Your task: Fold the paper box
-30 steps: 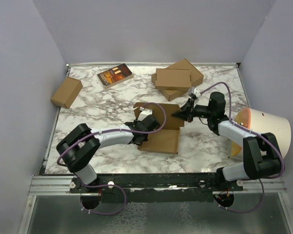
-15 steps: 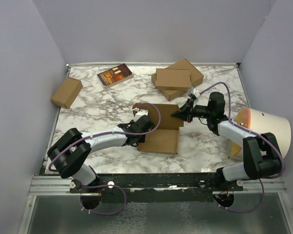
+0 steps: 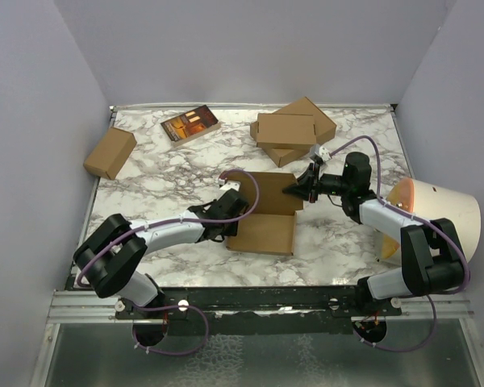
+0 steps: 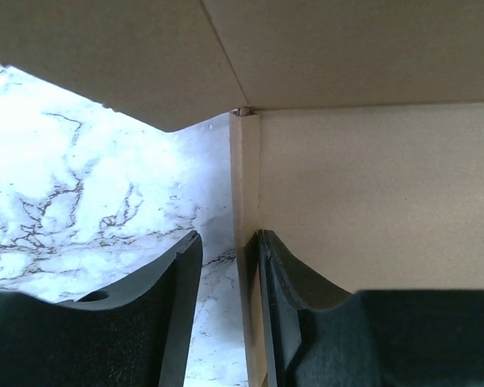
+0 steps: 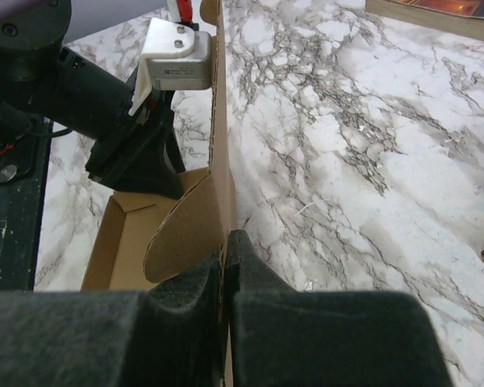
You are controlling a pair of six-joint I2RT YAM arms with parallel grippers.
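The paper box [image 3: 266, 234], a brown cardboard sheet partly folded into a shallow tray, lies mid-table with its rear panel raised. My left gripper [image 3: 228, 211] is at the box's left side. In the left wrist view this gripper [image 4: 228, 235] straddles a thin upright cardboard wall [image 4: 244, 185]. The wall rests against the right finger [image 4: 286, 290], and a gap separates it from the left finger [image 4: 173, 306]. My right gripper [image 3: 295, 192] is shut on the raised rear panel's right end. The right wrist view shows its jaws [image 5: 226, 238] pinching that panel's edge [image 5: 222, 121].
A stacked pair of folded brown boxes [image 3: 290, 129] sits at the back right. A small brown carton [image 3: 110, 152] is at the far left and a book [image 3: 189, 124] at the back. An orange and white dome [image 3: 431, 211] lies beside the right arm.
My left gripper's jaws have parted a little. The left arm has drawn slightly left along the box's side. The right arm has held still.
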